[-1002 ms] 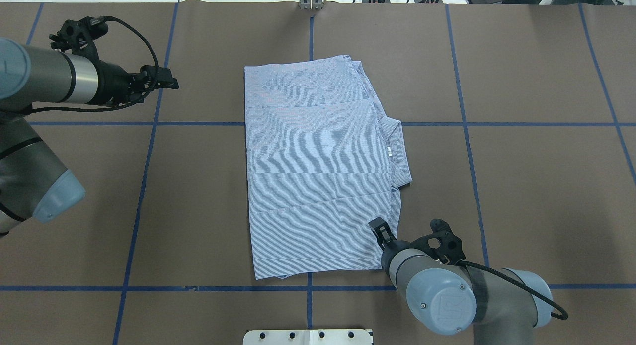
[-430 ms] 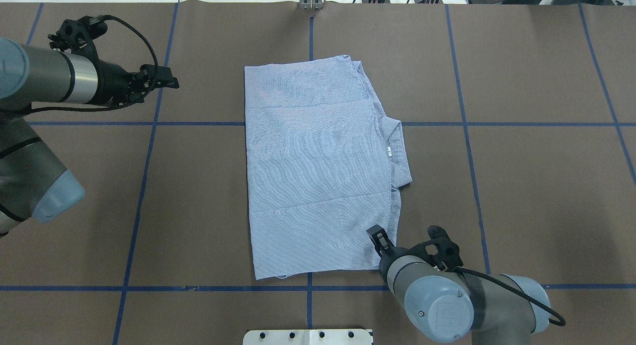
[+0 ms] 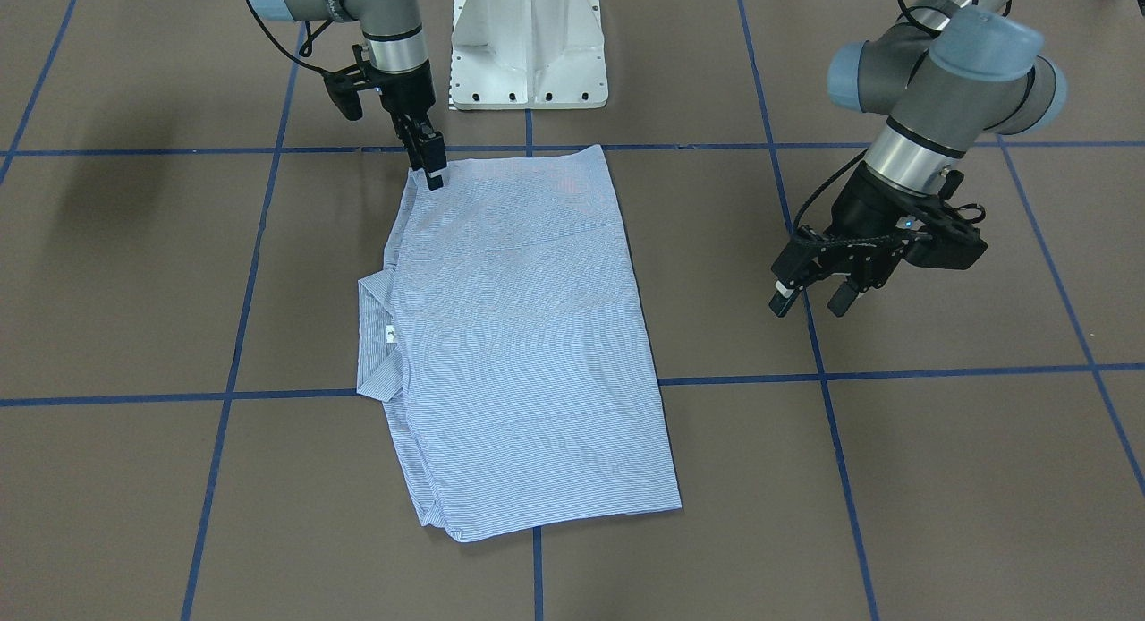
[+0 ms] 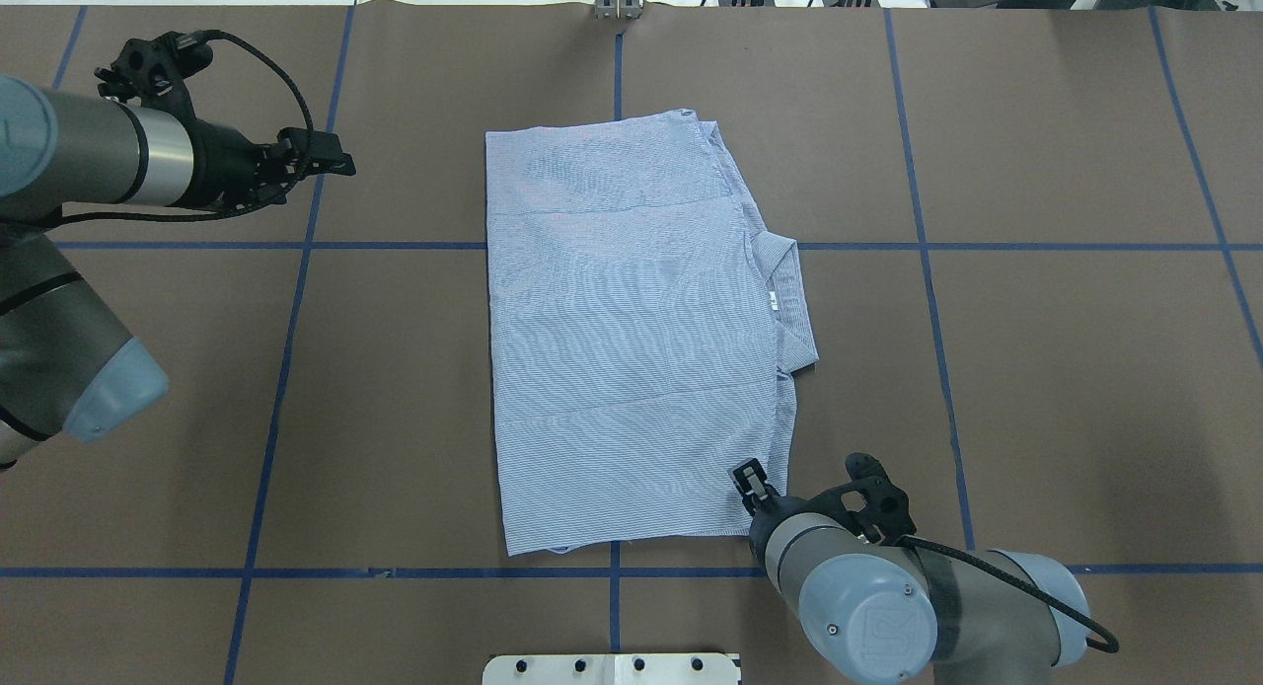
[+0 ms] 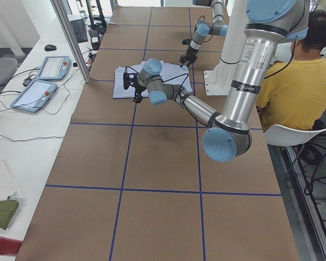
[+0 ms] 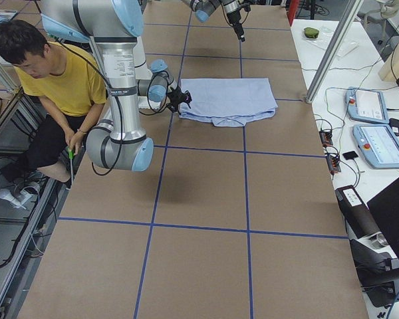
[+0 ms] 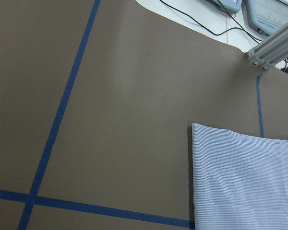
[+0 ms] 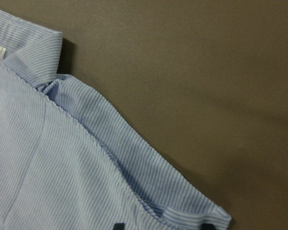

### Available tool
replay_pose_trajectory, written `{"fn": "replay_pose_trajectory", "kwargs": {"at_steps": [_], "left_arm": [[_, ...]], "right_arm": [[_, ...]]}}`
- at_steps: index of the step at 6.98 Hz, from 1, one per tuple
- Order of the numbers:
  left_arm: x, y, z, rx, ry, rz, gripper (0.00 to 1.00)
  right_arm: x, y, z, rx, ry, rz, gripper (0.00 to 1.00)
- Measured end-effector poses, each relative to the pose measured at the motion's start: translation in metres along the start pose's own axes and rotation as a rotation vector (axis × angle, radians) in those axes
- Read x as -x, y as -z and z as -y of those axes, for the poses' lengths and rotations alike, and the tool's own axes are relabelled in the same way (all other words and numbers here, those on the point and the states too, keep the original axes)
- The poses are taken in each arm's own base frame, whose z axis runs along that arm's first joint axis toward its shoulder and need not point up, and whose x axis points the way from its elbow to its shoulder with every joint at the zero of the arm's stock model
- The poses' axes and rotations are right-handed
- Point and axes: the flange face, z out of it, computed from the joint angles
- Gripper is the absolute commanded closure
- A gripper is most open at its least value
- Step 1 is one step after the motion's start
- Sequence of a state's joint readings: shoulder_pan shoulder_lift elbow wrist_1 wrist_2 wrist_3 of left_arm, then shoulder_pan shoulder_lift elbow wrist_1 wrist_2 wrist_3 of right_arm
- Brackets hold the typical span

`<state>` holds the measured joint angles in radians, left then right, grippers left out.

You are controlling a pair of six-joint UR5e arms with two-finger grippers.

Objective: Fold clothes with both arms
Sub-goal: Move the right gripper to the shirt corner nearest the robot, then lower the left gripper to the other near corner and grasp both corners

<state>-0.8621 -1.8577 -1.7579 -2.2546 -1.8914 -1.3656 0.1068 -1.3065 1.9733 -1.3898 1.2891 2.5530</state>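
**Right tool at the shirt's corner, left tool well apart**

The striped shirt (image 4: 631,340) lies folded into a flat rectangle at the middle of the brown tabletop (image 4: 1036,369), across 2 of the blue tape lines (image 4: 987,246). Its collar (image 4: 794,300) sticks out on the robot's right side, with the small white neck label (image 4: 773,301) facing up.

The right tool (image 4: 747,480) points down at the shirt's near right corner. In the right wrist view its 2 fingertips (image 8: 119,225) stand apart at the bottom edge, with the layered corner of the cloth between them; whether they touch the cloth cannot be told.

The left tool (image 3: 809,290) hangs above bare tabletop, well apart from the shirt's left edge, its fingers spread and holding nothing.
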Motion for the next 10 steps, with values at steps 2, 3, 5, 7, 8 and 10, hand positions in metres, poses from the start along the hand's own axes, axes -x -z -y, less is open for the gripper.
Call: {"fn": "replay_pose_trajectory", "kwargs": {"at_steps": [2, 3, 5, 7, 8, 10], "left_arm": [[-0.001, 0.001, 0.000, 0.000, 0.001, -0.001, 0.00], [-0.001, 0.001, 0.000, 0.000, 0.001, -0.001, 0.00], [-0.003, 0.003, -0.001, 0.001, 0.022, -0.007, 0.00], [-0.022, 0.014, -0.020, 0.077, 0.106, -0.054, 0.00], [-0.038, 0.016, -0.050, 0.170, 0.134, -0.083, 0.00], [-0.065, 0.019, -0.135, 0.272, 0.267, -0.101, 0.02]], "right_arm": [[0.000, 0.002, 0.000, 0.004, -0.033, 0.001, 1.00], [0.001, 0.004, -0.001, 0.008, -0.038, 0.004, 1.00], [0.005, 0.013, 0.000, 0.019, -0.045, 0.014, 1.00], [0.001, 0.024, -0.008, 0.043, -0.040, 0.011, 1.00], [-0.004, 0.027, -0.013, 0.054, -0.032, 0.006, 1.00], [-0.011, 0.028, -0.015, 0.057, -0.023, -0.003, 1.00]]}}
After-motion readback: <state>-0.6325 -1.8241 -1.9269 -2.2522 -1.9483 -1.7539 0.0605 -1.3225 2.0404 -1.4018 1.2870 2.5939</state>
